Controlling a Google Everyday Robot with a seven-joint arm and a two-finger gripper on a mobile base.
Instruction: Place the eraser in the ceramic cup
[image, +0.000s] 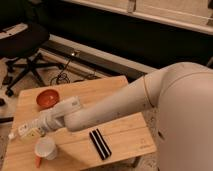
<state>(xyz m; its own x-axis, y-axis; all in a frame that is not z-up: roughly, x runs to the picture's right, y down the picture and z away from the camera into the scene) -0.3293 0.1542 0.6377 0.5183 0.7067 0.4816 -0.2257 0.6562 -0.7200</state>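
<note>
1. Looking down in the camera view, you see a wooden table (120, 90) with a big white robot arm (115, 107) stretched over it from right to left.
2. The gripper (17, 134) is at the end of the arm. It hangs over the left edge of the table, just up and to the left of the ceramic cup (46, 147).
3. I cannot tell if the claw is open or closed.
4. The eraser (100, 144) is not in the claw. It lies flat on the table near the front edge, to the right of the cup and well apart from the gripper. It is black with pale stripes running along it, and it lies a bit slanted.
5. The ceramic cup is white and stands upright near the front left corner. Its wide mouth faces up. Bare wood shows between the cup and the eraser.
6. A small orange thing (38, 161) sits just beside the cup, at its front left. I cannot tell what it is.
7. A red-orange bowl (47, 98) sits at the back left of the table, on the far side of the arm.
8. A black office chair (25, 40) stands on the floor behind the table, and some cables (62, 77) lie on the floor near it.
</note>
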